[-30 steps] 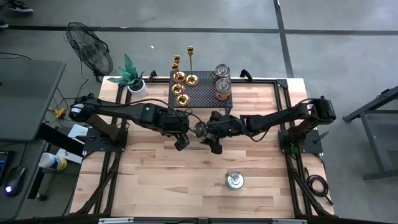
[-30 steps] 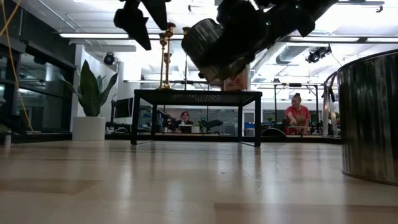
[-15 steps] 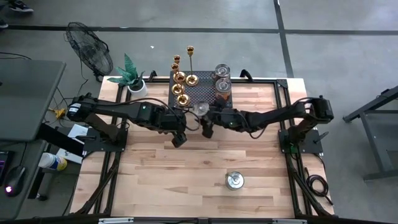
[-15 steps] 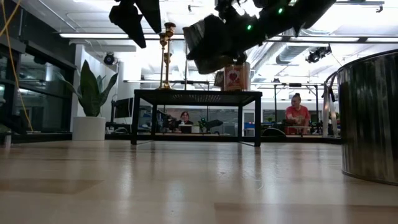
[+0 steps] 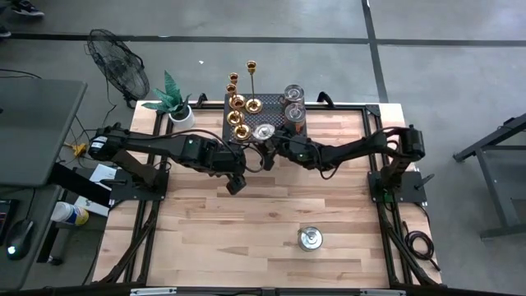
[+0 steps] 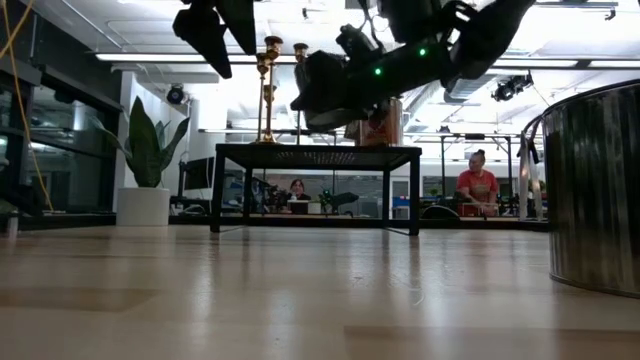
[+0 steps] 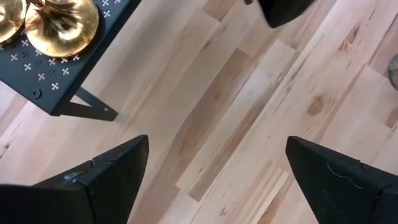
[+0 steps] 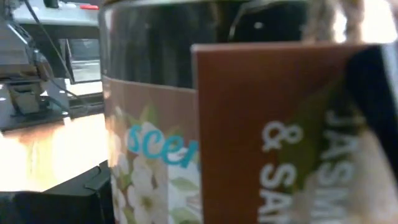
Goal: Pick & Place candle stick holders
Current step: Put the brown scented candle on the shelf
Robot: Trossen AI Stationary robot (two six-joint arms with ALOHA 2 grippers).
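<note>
Black perforated metal stand [image 5: 271, 123] is the landmark. Shiny brass candle stick holders [image 5: 237, 103], flared round bases and slim stems, cluster on its plant-side end. Right gripper [image 5: 269, 148] at the stand's front edge carries a round silver jar [image 5: 264, 131]. Left gripper [image 5: 237, 178] hovers over bare wood just off the stand, fingers wide apart, holding nothing.

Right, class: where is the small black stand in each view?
High view: black stand at the table's far edge, centre.
Low view: mid-distance, left of centre.
Left wrist view: one corner, bearing gold bases.
Right wrist view: not clearly in it.
Shared landmark: gold candle stick holders on it.
</note>
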